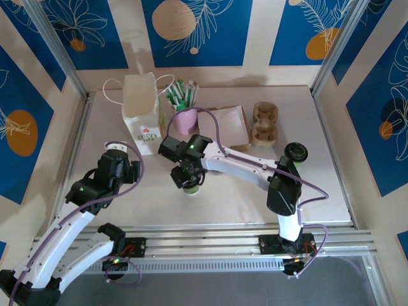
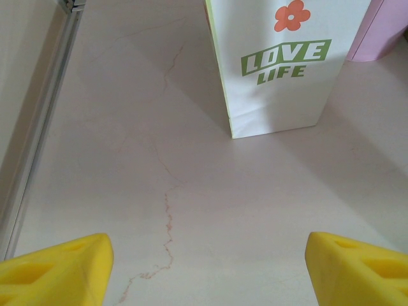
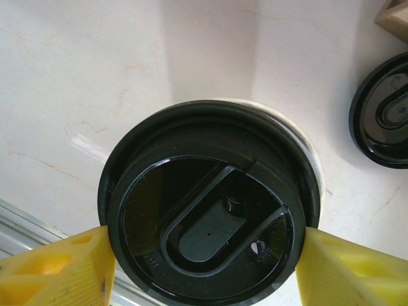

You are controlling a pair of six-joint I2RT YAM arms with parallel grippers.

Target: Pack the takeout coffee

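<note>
The takeout coffee cup (image 1: pixel 191 187) stands mid-table, its green body showing under my right gripper (image 1: pixel 189 173). In the right wrist view its black lid (image 3: pixel 204 210) sits on top, slightly off-centre, with a sliver of the white rim (image 3: pixel 313 159) showing at the right. My right gripper (image 3: pixel 204 261) is part open over the lid, a yellow finger at each side. The white paper bag (image 1: pixel 141 111) marked LOVE LIFE (image 2: pixel 280 64) stands upright at the back left. My left gripper (image 1: pixel 129 167) hangs open over bare table (image 2: pixel 207 268), facing the bag.
A pink cup (image 1: pixel 185 120) of green-and-white sticks stands right of the bag (image 2: pixel 382 32). A white sheet (image 1: pixel 226 124) and a cardboard cup carrier (image 1: pixel 266 123) lie at the back. A second black lid (image 1: pixel 296 152) rests on the table right of the cup (image 3: pixel 382 118).
</note>
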